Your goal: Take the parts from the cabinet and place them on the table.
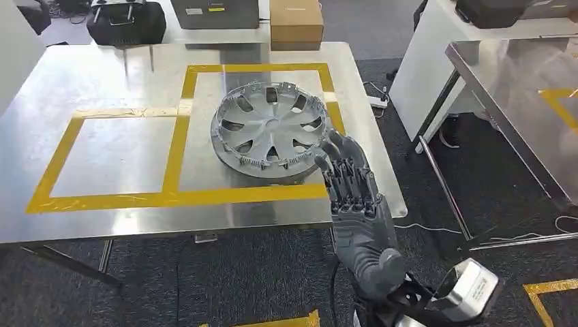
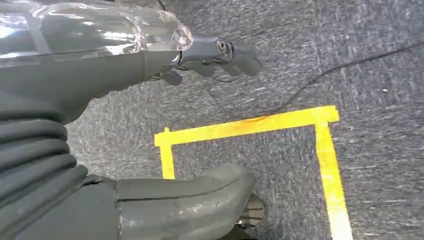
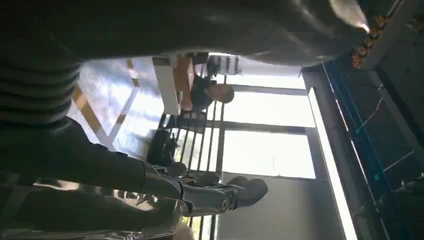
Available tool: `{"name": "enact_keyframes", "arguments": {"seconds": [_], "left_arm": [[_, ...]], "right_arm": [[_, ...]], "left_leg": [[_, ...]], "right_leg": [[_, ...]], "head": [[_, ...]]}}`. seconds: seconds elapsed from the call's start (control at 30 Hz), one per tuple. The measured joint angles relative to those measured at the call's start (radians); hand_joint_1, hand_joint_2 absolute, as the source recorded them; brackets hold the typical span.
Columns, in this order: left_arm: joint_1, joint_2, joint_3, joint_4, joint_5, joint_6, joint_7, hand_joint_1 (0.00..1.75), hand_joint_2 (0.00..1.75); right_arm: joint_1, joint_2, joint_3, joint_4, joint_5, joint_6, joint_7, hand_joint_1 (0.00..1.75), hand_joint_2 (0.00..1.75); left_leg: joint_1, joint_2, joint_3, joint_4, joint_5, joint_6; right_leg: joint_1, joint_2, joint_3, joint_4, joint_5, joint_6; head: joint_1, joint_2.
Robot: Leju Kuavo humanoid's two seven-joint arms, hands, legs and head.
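Steel table (image 1: pixel 102 211) with wheel cover (image 1: pixel 269 129)

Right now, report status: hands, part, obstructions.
Right hand open beside the wheel cover. Left hand holds nothing, above floor. Cover flat on table. Nothing obstructing.

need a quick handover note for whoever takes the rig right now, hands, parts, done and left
Right hand: open, fingers spread, at the near right edge of the hubcap, holding nothing.
Left hand: hanging over the carpet, holding nothing.
Done: the hubcap lies flat on the steel table, inside the right yellow-taped square.
Left: the cabinet can't be seen from here, so check it for more parts.
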Motion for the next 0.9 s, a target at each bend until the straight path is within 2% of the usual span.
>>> {"name": "enact_keyframes", "arguments": {"seconds": [0.07,0.13,0.17,0.2,0.27,0.3,0.33,0.37,0.43,0.47,0.5,0.57,0.6,0.63,0.67,0.7,0.77,0.8,0.83,0.87,0.9], "left_arm": [[0.000,0.003,0.005,0.000,0.000,-0.001,0.002,0.00,0.00],[-0.001,0.004,0.006,0.000,-0.001,-0.001,0.007,0.00,0.00],[-0.002,0.003,0.006,0.000,-0.002,-0.002,0.008,0.00,0.00],[-0.003,0.004,0.007,0.000,-0.002,-0.002,0.008,0.00,0.00],[-0.003,0.005,0.011,0.000,-0.002,-0.002,0.010,0.00,0.00],[-0.003,0.005,0.014,0.000,-0.002,-0.002,0.011,0.00,0.00],[-0.003,0.005,0.018,0.000,-0.002,-0.002,0.011,0.00,0.00],[-0.003,0.006,0.022,0.000,-0.002,-0.002,0.011,0.00,0.00],[-0.004,0.006,0.024,0.000,-0.002,-0.002,0.014,0.00,0.00],[-0.005,0.005,0.024,0.000,-0.002,-0.002,0.016,0.00,0.00],[-0.007,0.004,0.024,0.000,-0.002,-0.002,0.016,0.00,0.00],[-0.008,0.004,0.026,0.000,-0.003,-0.002,0.017,0.00,0.00],[-0.009,0.004,0.027,0.000,-0.003,-0.002,0.019,0.00,0.00],[-0.009,0.003,0.028,0.000,-0.006,-0.002,0.021,0.00,0.00],[-0.009,0.005,0.029,0.000,-0.007,-0.002,0.022,0.00,0.00],[-0.010,0.005,0.029,0.000,-0.007,-0.002,0.023,0.00,0.00],[-0.010,0.005,0.030,0.001,-0.008,-0.002,0.024,0.00,0.00],[-0.010,0.005,0.030,0.001,-0.008,-0.002,0.023,0.00,0.00],[-0.010,0.005,0.030,0.001,-0.009,-0.002,0.022,0.00,0.00],[-0.010,0.005,0.031,0.001,-0.010,-0.002,0.022,0.00,0.00],[-0.010,0.005,0.031,0.001,-0.011,-0.002,0.020,0.00,0.00]], "right_arm": [[-0.001,-0.001,0.000,0.000,-0.003,0.009,0.004,0.00,0.00],[-0.002,-0.001,-0.001,-0.003,-0.006,0.015,0.006,0.00,0.00],[-0.001,-0.002,-0.005,-0.005,-0.006,0.018,0.006,0.00,0.00],[-0.004,-0.002,-0.007,-0.006,-0.007,0.022,0.006,0.00,0.00],[-0.003,-0.003,-0.008,-0.004,-0.013,0.024,0.006,0.00,0.00],[0.000,-0.003,-0.009,-0.004,-0.013,0.024,0.006,0.00,0.00],[0.001,-0.004,-0.010,-0.004,-0.017,0.025,0.006,0.00,0.00],[0.001,-0.004,-0.012,-0.004,-0.023,0.025,0.006,0.00,0.00],[0.002,-0.005,-0.016,-0.004,-0.026,0.027,0.003,0.00,0.00],[0.001,-0.005,-0.017,-0.004,-0.029,0.028,0.002,0.00,0.00],[0.002,-0.005,-0.017,-0.005,-0.032,0.028,-0.001,0.00,0.00],[0.003,-0.006,-0.019,-0.006,-0.034,0.028,-0.006,0.00,0.00],[0.004,-0.006,-0.021,-0.006,-0.034,0.028,-0.007,0.00,0.00],[0.004,-0.006,-0.022,-0.007,-0.034,0.028,-0.008,0.00,0.00],[0.004,-0.007,-0.023,-0.008,-0.034,0.028,-0.008,0.00,0.00],[0.005,-0.008,-0.023,-0.008,-0.034,0.028,-0.009,0.00,0.00],[0.007,-0.008,-0.023,-0.008,-0.034,0.027,-0.009,0.00,0.00],[0.009,-0.008,-0.023,-0.008,-0.034,0.026,-0.013,0.00,0.00],[0.012,-0.008,-0.023,-0.008,-0.035,0.016,-0.019,0.00,0.00],[0.017,-0.008,-0.024,-0.008,-0.037,0.005,-0.029,0.00,0.00],[0.023,-0.008,-0.028,-0.008,-0.042,-0.010,-0.039,0.00,0.00]], "left_leg": [[-0.002,0.001,0.000,0.000,0.001,0.002],[0.004,0.002,-0.003,-0.018,0.018,0.014],[0.008,0.005,0.010,-0.026,0.028,0.019],[0.008,0.004,0.009,-0.030,0.033,0.025],[0.006,0.004,0.003,-0.029,0.034,0.026],[0.005,0.004,0.001,-0.029,0.034,0.026],[0.003,0.004,0.001,-0.028,0.034,0.025],[0.001,0.004,0.001,-0.027,0.035,0.025],[-0.002,0.001,0.002,-0.024,0.033,0.023],[-0.002,-0.001,0.002,-0.023,0.032,0.020],[-0.006,-0.002,-0.006,-0.021,0.032,0.016],[0.000,-0.003,-0.011,-0.020,0.041,0.000],[0.002,-0.002,-0.012,-0.022,0.043,-0.003],[-0.002,-0.003,-0.013,-0.021,0.043,-0.008],[-0.002,-0.003,-0.020,-0.007,0.016,-0.016],[0.002,-0.003,-0.034,0.030,-0.022,-0.023],[0.014,-0.003,-0.090,0.177,-0.107,-0.035],[0.020,-0.003,-0.116,0.245,-0.134,-0.042],[0.026,-0.002,-0.121,0.266,-0.131,-0.048],[0.031,-0.001,-0.104,0.243,-0.106,-0.055],[0.036,0.000,-0.071,0.187,-0.067,-0.060]], "right_leg": [[-0.002,0.000,0.000,-0.001,0.002,0.004],[0.000,0.005,0.002,-0.001,0.008,0.011],[-0.001,0.012,-0.009,0.014,-0.018,0.015],[-0.003,0.012,-0.026,0.063,-0.060,0.018],[-0.009,0.010,-0.080,0.211,-0.136,0.021],[-0.010,0.010,-0.101,0.269,-0.157,0.021],[-0.010,0.010,-0.105,0.289,-0.153,0.021],[-0.010,0.010,-0.088,0.264,-0.124,0.017],[-0.008,0.010,-0.014,0.122,-0.039,0.005],[-0.005,0.011,0.026,0.033,-0.014,-0.007],[0.000,0.010,0.047,0.017,-0.027,-0.013],[0.005,0.010,0.043,0.000,-0.020,-0.018],[0.006,0.010,0.043,0.000,-0.020,-0.019],[0.000,0.009,0.047,-0.019,-0.015,-0.026],[-0.006,0.005,0.052,-0.035,-0.012,-0.026],[-0.007,0.005,0.048,-0.040,-0.007,-0.034],[-0.009,0.002,0.036,-0.037,-0.001,-0.036],[-0.009,0.001,0.027,-0.033,0.001,-0.035],[-0.012,0.000,0.019,-0.029,0.005,-0.031],[-0.014,0.000,0.012,-0.023,0.008,-0.027],[-0.017,0.000,0.004,-0.016,0.010,-0.023]], "head": [[-0.003,0.000],[-0.006,0.000],[-0.008,0.000],[0.000,0.000],[0.009,0.000],[0.010,0.000],[0.012,0.000],[0.013,0.000],[0.016,0.000],[0.018,0.000],[0.012,0.000],[0.013,0.000],[0.014,0.000],[0.014,0.000],[0.014,0.000],[0.005,0.000],[-0.011,0.000],[-0.014,0.000],[-0.016,0.000],[-0.018,0.000],[-0.018,0.000]]}}
